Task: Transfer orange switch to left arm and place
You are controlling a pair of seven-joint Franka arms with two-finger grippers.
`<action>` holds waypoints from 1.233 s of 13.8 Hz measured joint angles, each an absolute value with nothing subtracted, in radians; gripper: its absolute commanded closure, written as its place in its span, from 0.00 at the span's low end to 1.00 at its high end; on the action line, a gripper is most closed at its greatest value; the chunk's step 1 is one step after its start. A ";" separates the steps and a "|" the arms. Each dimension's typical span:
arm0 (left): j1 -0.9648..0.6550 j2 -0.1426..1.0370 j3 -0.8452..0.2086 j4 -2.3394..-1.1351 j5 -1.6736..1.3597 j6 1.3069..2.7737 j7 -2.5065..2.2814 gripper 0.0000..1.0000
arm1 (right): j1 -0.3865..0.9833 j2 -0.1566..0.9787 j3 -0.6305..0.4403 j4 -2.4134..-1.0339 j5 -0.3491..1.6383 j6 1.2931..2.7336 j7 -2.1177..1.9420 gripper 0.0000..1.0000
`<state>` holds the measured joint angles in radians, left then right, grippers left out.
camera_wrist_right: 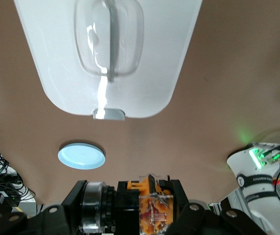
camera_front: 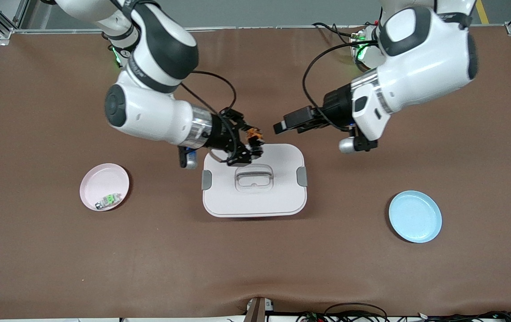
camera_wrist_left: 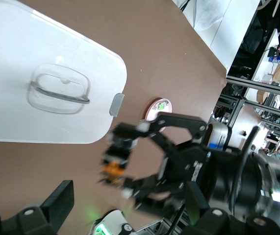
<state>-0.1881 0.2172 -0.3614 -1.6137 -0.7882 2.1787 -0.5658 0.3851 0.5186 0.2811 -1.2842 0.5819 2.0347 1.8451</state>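
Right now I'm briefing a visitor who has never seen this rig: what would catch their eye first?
The right hand, shut on the chunky switch with a clear-and-orange body, is over the large white lidded box with grey clasps at mid-table. The open left hand faces it there. A round blue plate lies toward the left arm's end, a pink plate toward the right arm's.

Front: high, facing the arms, whole table (camera_front: 36, 268). Wrists: close, looking down. Shared by all: box (camera_front: 255, 197) (camera_wrist_left: 12, 73) (camera_wrist_right: 46, 63).

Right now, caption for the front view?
Right gripper holds the orange switch over the box; open left gripper faces it.
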 measured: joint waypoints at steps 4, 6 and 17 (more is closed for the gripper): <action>-0.216 0.251 -0.361 -1.614 -0.788 2.210 -0.587 0.00 | 0.424 0.570 0.277 -1.223 0.581 2.043 1.883 1.00; -0.206 0.252 -0.361 -1.618 -0.788 2.208 -0.587 0.00 | 0.424 0.576 0.274 -1.213 0.581 2.041 1.883 1.00; -0.182 0.251 -0.361 -1.643 -0.756 2.156 -0.569 0.00 | 0.407 0.581 0.267 -1.145 0.583 1.991 1.950 1.00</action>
<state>-0.1820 0.2511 -0.3605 -1.6427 -0.7563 2.1556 -0.5693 0.4073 0.5809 0.2670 -1.1447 0.5833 1.9907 1.9499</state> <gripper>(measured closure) 0.000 0.273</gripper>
